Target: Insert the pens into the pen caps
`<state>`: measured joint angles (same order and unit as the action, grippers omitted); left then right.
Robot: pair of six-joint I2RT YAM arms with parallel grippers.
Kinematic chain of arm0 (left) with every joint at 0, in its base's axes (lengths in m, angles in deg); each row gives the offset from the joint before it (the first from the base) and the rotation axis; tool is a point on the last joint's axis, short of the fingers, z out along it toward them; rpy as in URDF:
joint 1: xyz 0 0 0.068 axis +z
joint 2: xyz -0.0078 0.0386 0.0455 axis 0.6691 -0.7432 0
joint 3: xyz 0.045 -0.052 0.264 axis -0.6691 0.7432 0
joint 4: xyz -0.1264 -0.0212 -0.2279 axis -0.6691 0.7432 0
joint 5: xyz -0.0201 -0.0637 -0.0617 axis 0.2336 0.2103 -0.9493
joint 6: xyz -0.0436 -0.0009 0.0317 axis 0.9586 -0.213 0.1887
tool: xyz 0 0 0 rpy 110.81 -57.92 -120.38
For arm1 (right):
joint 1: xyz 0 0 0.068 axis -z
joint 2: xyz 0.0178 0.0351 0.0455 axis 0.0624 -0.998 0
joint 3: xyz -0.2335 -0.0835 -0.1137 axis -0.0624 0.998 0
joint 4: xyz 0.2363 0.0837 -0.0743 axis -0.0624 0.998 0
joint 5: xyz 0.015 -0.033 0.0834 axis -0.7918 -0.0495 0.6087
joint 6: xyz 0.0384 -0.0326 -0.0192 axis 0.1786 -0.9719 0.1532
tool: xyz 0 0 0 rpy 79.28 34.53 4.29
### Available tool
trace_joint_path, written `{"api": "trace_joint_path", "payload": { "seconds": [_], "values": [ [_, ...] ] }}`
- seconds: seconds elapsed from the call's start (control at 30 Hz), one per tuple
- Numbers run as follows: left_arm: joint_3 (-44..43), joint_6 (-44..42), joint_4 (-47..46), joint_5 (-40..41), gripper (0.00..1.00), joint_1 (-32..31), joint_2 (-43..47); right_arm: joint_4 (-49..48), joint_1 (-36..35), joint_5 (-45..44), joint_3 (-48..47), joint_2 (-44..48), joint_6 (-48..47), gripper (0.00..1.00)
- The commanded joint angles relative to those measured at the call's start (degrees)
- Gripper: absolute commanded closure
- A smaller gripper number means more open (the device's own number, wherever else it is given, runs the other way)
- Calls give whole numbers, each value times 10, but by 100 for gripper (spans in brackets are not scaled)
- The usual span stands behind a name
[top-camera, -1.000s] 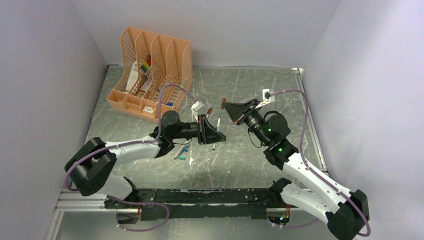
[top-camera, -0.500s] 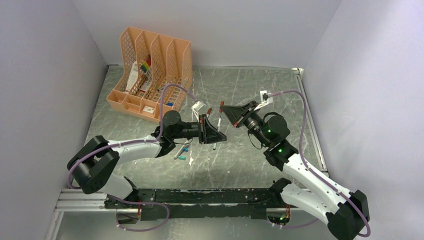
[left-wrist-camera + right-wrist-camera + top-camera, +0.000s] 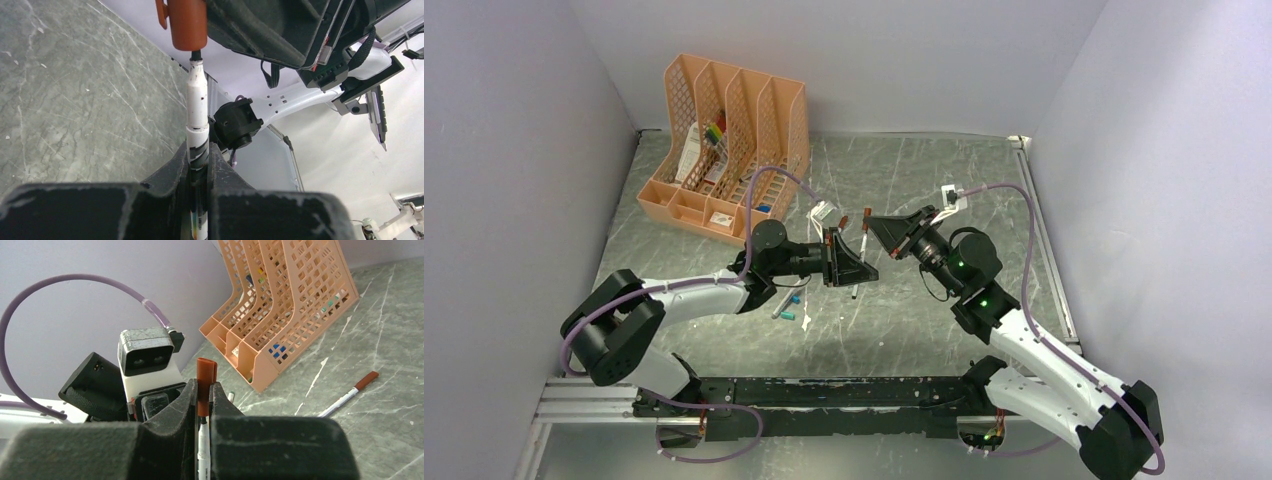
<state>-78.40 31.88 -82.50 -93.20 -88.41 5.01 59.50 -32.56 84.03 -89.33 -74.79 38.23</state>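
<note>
White pen [image 3: 197,102] between left fingers [image 3: 172,172], beneath cap [image 3: 187,25]

The right end effector [image 3: 870,218] edged down — its cap [image 3: 187,22] (red-brown) meets the pen [image 3: 197,105].

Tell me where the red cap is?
Seen from above, the red cap is mid-table in the air, pinched in the right gripper, with the left gripper's pen tip at its open end.
</note>
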Motion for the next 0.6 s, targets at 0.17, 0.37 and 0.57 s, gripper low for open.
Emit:
{"api": "trace_joint_path", "payload": {
  "seconds": [0.17, 0.37, 0.57],
  "values": [
    [-15, -15, -4, 13, 93, -4, 21, -3, 3, 5, 7, 8, -6, 100],
    [-10, -8, -16, 19, 93, -3, 20, 12, 2, 5, 0, 16, -11, 100],
    [-35, -28, 9, 26, 93, -1, 12, 19, 2, 16, 13, 24, -9, 100]
  ]
}}
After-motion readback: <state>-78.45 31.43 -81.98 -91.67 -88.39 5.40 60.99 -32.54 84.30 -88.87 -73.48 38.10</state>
